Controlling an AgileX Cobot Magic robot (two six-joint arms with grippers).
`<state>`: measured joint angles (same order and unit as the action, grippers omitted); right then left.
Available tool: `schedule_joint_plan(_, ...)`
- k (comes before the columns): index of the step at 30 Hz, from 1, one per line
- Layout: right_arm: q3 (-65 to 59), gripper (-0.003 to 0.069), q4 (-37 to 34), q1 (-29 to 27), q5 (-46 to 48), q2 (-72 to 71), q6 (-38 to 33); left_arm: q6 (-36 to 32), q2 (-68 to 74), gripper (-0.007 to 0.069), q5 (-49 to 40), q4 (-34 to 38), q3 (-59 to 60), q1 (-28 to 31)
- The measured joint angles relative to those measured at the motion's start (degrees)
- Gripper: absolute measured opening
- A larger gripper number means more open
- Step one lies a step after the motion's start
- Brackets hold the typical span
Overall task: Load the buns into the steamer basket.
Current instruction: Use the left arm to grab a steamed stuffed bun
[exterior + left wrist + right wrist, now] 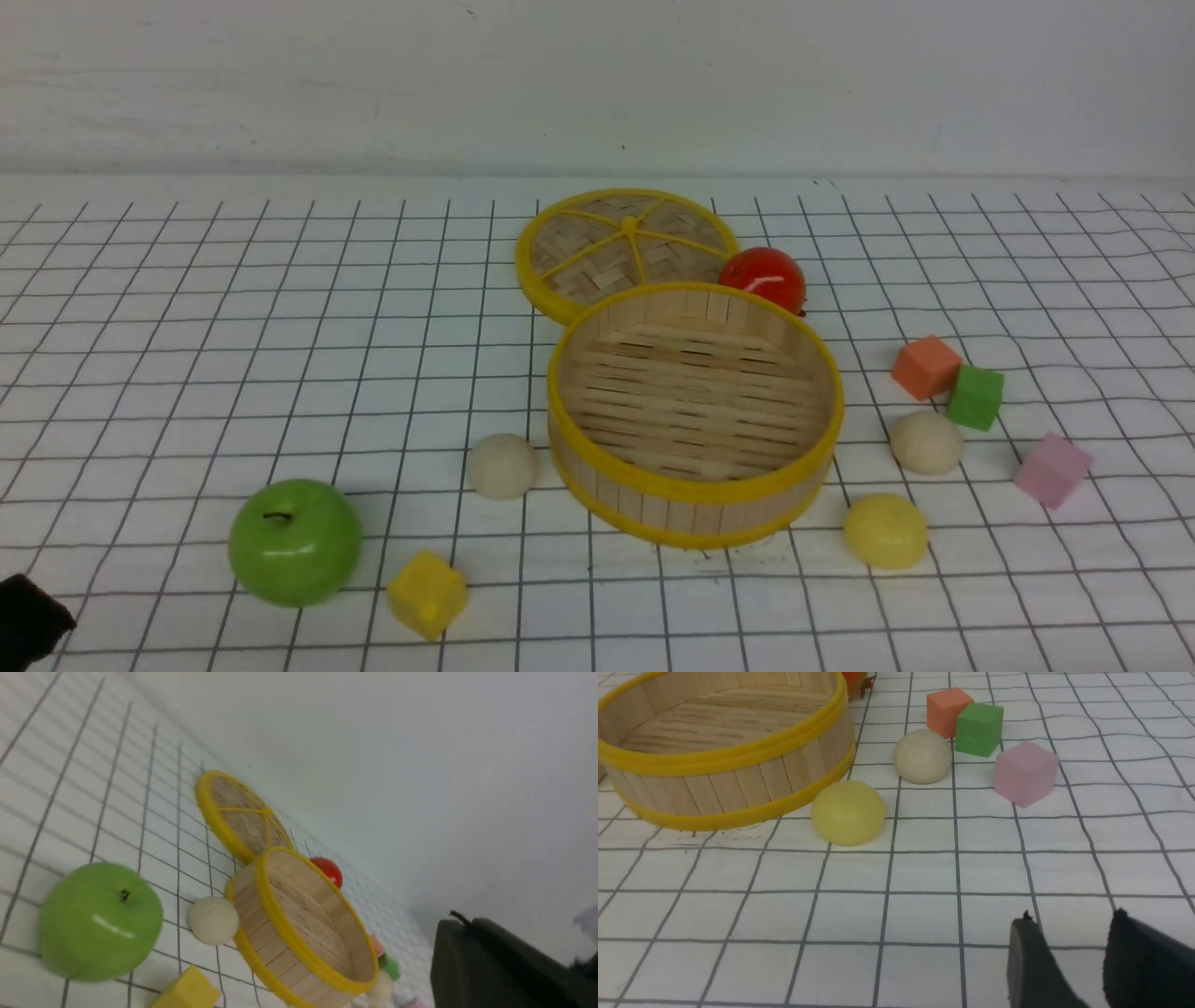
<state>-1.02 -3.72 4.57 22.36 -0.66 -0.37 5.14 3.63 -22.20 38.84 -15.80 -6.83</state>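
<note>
The steamer basket (695, 401) was left unfilled, with buns (503, 467) (885, 531) (926, 443) outside at eight, four and three o'clock, left gripper (33, 623) pressed together, right gripper (1073, 914) spread.

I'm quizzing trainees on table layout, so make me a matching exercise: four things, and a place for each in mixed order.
1. tomato
2. yellow cube
3. green cube
4. pale yellow bun

A. between the orange cube and the pink cube
B. behind the basket
C. right of the basket, nearer than the cream bun there
D. beside the apple

Pairs: 1-B, 2-D, 3-A, 4-C
</note>
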Motion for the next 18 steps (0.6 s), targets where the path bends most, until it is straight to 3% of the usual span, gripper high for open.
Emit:
schedule_joint_plan(4, 0.0, 0.0239, 0.0, 0.0, 0.0, 0.0, 0.0, -5.1, 12.7, -0.0013, -13.0, -5.2, -12.1, 0.0)
schedule_joint_plan(8, 0.0, 0.0239, 0.0, 0.0, 0.0, 0.0, 0.0, -6.1, 36.3, -0.0013, -30.4, -11.5, -24.6, 0.0)
schedule_joint_plan(15, 0.0, 0.0239, 0.0, 0.0, 0.0, 0.0, 0.0, -8.8, 64.1, -0.0013, -33.5, -13.1, -34.6, -2.4)
schedule_joint_plan(16, 0.0, 0.0239, 0.0, 0.0, 0.0, 0.0, 0.0, -8.8, 70.5, -0.0013, -32.7, -14.6, -37.7, -6.7)
schedule_joint_plan(17, 0.0, 0.0239, 0.0, 0.0, 0.0, 0.0, 0.0, -8.8, 71.1, -0.0013, -32.7, -14.8, -38.1, -7.3)
schedule_joint_plan(18, 0.0, 0.0239, 0.0, 0.0, 0.0, 0.0, 0.0, -7.8, 75.2, -0.0013, -31.7, -17.7, -41.3, -12.4)
